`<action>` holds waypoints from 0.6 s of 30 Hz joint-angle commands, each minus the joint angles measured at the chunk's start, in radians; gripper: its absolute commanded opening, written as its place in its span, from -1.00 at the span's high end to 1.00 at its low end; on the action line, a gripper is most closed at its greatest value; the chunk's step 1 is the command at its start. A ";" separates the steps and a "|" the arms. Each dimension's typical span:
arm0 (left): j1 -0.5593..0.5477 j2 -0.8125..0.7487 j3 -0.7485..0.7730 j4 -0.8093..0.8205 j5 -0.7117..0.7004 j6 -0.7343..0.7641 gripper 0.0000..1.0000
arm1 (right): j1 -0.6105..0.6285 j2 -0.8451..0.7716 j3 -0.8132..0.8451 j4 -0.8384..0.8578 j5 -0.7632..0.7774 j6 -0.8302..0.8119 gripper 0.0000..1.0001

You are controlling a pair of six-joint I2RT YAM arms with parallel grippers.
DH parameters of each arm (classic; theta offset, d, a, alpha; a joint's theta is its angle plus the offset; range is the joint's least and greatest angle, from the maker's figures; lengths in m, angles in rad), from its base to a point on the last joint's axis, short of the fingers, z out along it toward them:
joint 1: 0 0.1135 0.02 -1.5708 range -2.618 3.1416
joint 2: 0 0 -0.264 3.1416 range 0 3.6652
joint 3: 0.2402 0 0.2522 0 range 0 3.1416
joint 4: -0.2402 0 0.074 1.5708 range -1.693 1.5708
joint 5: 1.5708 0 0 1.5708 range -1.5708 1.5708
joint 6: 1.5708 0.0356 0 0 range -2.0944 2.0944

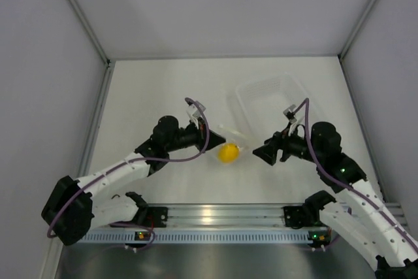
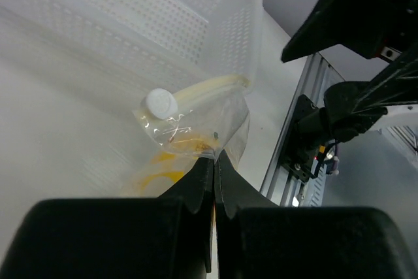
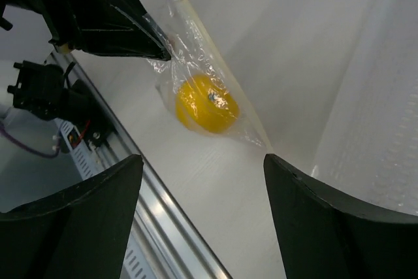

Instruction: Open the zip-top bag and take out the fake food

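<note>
The left gripper (image 2: pixel 214 164), jaws pressed together, pinches the zip-top bag (image 3: pixel 189 37) mid-counter (image 1: pixel 163 89). The fake food (image 3: pixel 206 104) is inside, not yet removed. At its 3 o'clock, the right gripper (image 1: pixel 263 153) hovers, jaws spread.

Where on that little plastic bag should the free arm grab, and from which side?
Probably the loose film beside the cream seal strip, clear of the fake lemon, coming from the right. The left tool pinches the zip-top bag at its opposite edge, so the open right tool facing it could pull against that.
</note>
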 commanded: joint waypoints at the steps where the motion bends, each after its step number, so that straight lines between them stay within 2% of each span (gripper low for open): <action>1: -0.051 -0.039 0.030 0.104 0.082 0.079 1.00 | 0.014 0.039 -0.014 0.159 -0.200 0.022 -0.51; 10: -0.107 -0.059 0.061 0.130 0.162 0.086 1.00 | 0.060 0.120 -0.017 0.275 -0.260 0.024 -0.49; 13: -0.114 -0.067 0.066 0.131 0.179 0.086 1.00 | 0.101 0.148 -0.015 0.300 -0.282 0.021 -0.34; 16: -0.114 -0.082 0.061 0.130 0.179 0.089 1.00 | 0.157 0.168 -0.009 0.308 -0.270 -0.001 0.10; 17: -0.114 -0.088 0.061 0.130 0.182 0.090 1.00 | 0.180 0.171 -0.009 0.311 -0.263 -0.001 0.37; 18: -0.114 -0.091 0.057 0.131 0.185 0.092 1.00 | 0.190 0.171 -0.009 0.313 -0.258 -0.008 0.50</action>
